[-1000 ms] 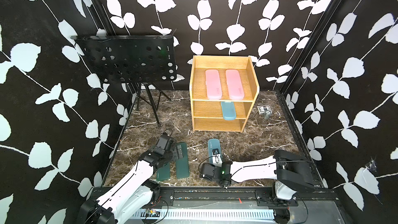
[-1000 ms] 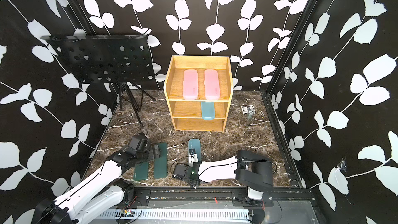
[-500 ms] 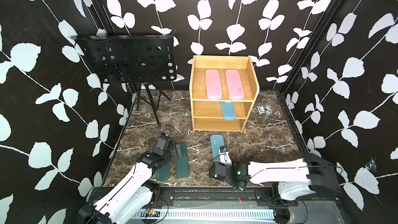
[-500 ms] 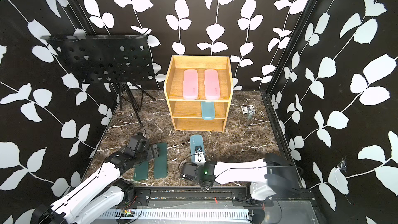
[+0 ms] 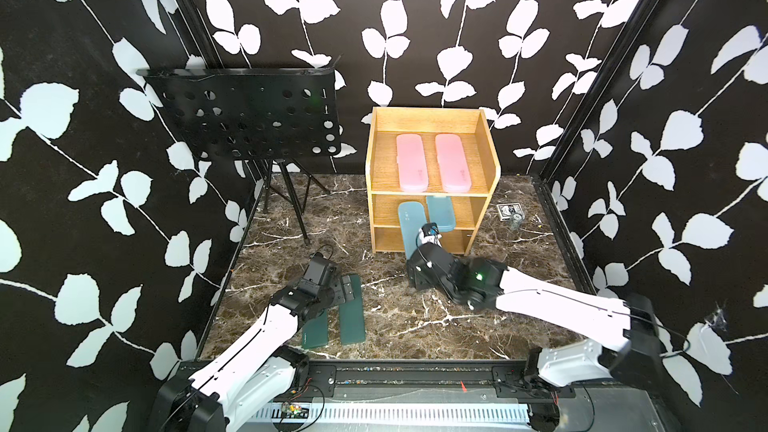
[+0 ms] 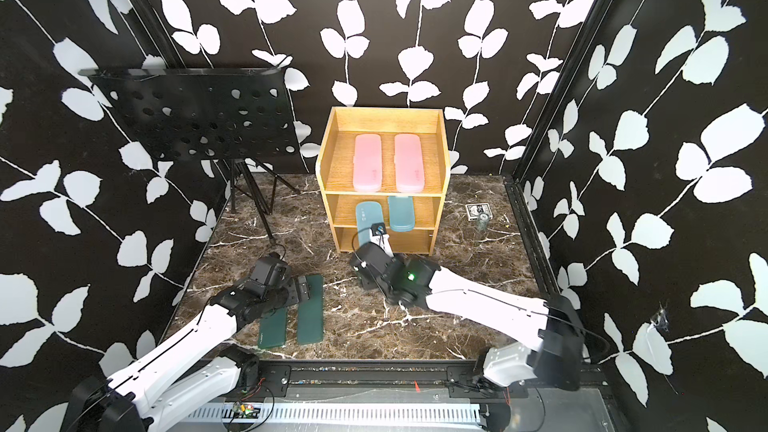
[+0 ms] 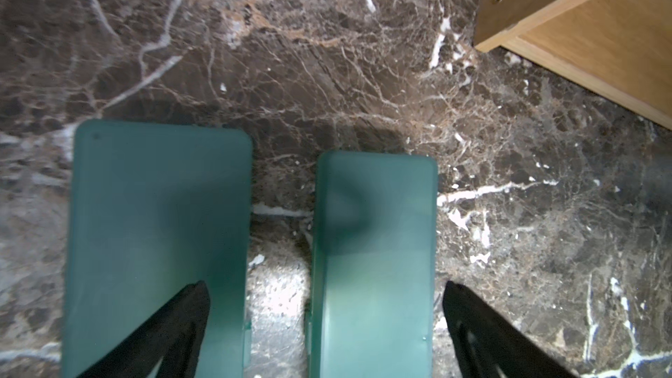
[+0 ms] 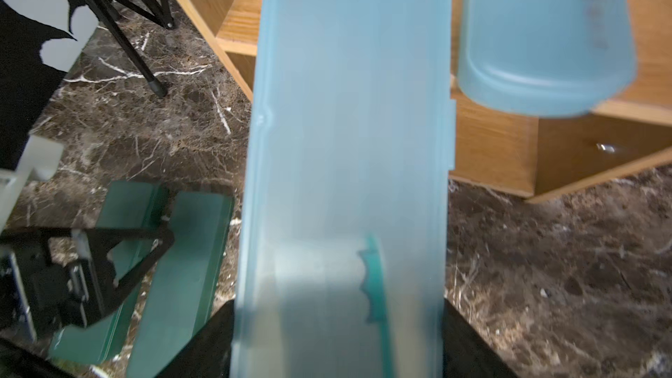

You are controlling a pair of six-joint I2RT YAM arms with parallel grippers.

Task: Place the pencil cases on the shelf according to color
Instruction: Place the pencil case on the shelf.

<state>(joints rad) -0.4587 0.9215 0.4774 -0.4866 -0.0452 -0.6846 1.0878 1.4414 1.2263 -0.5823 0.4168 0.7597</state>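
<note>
Shelf (image 5: 432, 120) (rearward) right of stand (image 5: 249, 85)

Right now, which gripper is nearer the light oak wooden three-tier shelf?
Right gripper: holding a translucent blue case at the shelf front. Left gripper: over dark green cases, farther back.

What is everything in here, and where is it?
tabletop: 1, brown marble, under everything
shelf: 1, light wood, back of the tabletop
pink pencil cases: 2, pink, top tier
shelved blue pencil case: 1, light blue, middle tier
held blue pencil case: 1, light blue, far end at the middle tier
green pencil cases: 2, dark green, side by side on the tabletop
music stand: 1, black, beside the shelf
small box: 1, dark, tabletop beside the shelf
left gripper: 1, black, open above the green pencil cases
right gripper: 1, black, shut on the held blue pencil case
</note>
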